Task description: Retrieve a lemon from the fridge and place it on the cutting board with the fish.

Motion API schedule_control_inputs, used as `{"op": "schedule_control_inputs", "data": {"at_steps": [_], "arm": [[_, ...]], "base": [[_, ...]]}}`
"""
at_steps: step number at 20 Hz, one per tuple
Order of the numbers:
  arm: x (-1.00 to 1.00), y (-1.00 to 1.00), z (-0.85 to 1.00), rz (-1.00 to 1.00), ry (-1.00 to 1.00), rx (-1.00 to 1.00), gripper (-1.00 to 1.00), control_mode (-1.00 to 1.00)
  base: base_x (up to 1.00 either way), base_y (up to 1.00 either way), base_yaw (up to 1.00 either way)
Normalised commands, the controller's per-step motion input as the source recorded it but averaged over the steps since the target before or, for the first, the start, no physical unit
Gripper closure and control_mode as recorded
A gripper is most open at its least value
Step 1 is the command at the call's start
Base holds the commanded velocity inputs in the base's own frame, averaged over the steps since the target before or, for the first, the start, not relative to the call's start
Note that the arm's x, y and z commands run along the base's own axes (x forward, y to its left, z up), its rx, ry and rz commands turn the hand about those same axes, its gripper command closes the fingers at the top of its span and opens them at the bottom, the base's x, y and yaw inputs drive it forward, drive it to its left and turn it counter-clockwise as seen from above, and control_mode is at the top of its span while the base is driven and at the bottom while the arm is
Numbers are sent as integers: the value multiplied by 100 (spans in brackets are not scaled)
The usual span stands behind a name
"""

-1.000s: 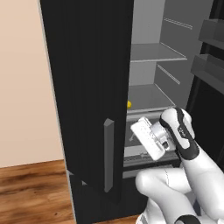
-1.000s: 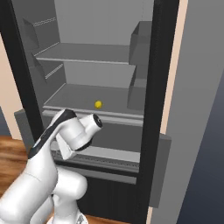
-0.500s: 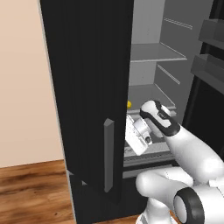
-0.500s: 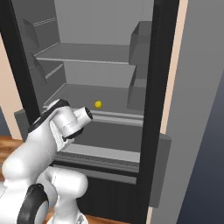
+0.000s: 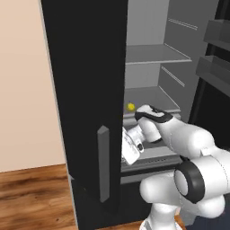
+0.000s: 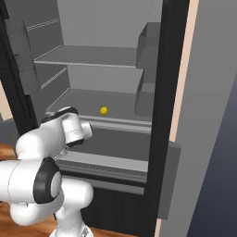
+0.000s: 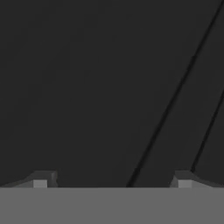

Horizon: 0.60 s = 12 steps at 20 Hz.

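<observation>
As the left base view looks past the edge of the tall black French-door fridge (image 5: 85, 90), its left door stands swung open toward the camera with a grey vertical handle (image 5: 103, 164) on it, and the grey interior with its flat grey shelves (image 5: 155, 55) shows to the right of that door. The small round bright-yellow lemon (image 5: 130, 107) sits on the lower shelf, near its front edge; being round, it has no long axis and points no particular way. The white arm with dark joints (image 5: 188, 143) rises from the lower right and bends left, and its hand reaches toward the inner edge of the open door, below the lemon and a little to its left, apart from it.

In the right base view the same lemon (image 6: 104, 110) lies on the lower grey shelf (image 6: 88, 104), roughly midway across it and toward the front lip. The arm's wrist is just below and left of the fruit, in front of the shelf lip, not touching it.

In the hand view the two-finger gripper (image 7: 112, 183) shows its two small light-grey fingertips (image 7: 40, 180) set far apart at the bottom, spread wide with nothing between them, facing a dark flat surface crossed by thin slanting black lines.
</observation>
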Motion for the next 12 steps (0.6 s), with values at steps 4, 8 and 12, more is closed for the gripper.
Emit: {"op": "schedule_control_inputs", "data": {"at_steps": [4, 8, 12], "arm": [[-72, 85, -11, 0, 38, 18, -100, -100], [-78, 97, -22, -2, 9, 2, -100, -100], [-47, 66, 6, -18, 0, -6, -100, -100]], "base": [[0, 0, 0], [0, 0, 0], [0, 0, 0]]}}
